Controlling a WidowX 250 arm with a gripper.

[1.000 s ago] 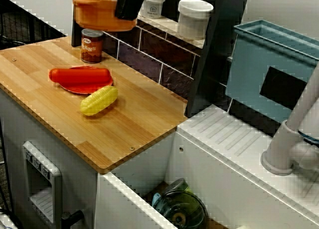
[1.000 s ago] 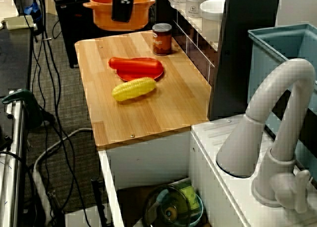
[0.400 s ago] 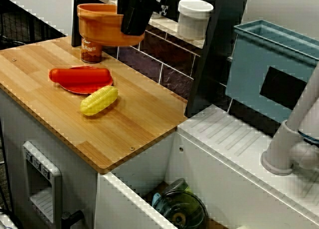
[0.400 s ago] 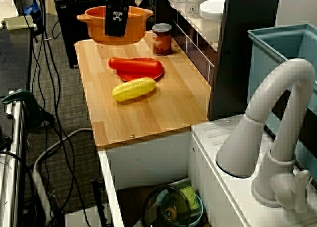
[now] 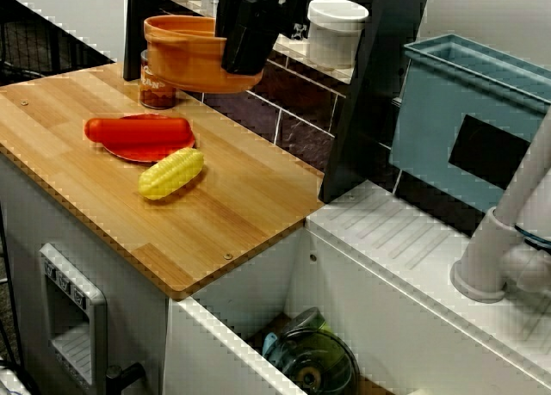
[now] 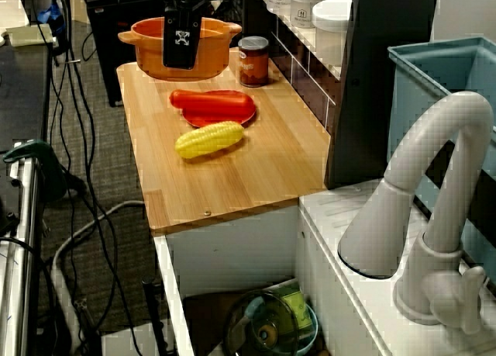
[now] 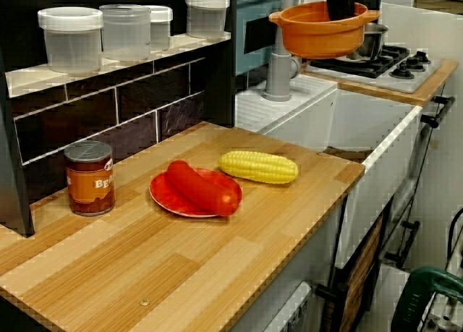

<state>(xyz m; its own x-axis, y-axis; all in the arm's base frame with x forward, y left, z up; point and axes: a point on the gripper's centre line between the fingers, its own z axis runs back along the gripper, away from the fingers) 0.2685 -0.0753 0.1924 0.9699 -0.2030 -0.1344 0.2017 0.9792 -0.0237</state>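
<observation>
One orange pot (image 5: 185, 55): my tool (image 5: 244, 66) was clamped on its rim wall, one finger inside, so it hung level in the air above the bench (image 5: 232, 206), near the corn.

The hand (image 7: 341, 14) is cut off by the top edge in every view, and its inner fingertip is hidden inside the orange pot (image 7: 318, 39). Seen from the sink side, the pot covers the top of the can (image 5: 156, 94) just below the hand.
</observation>
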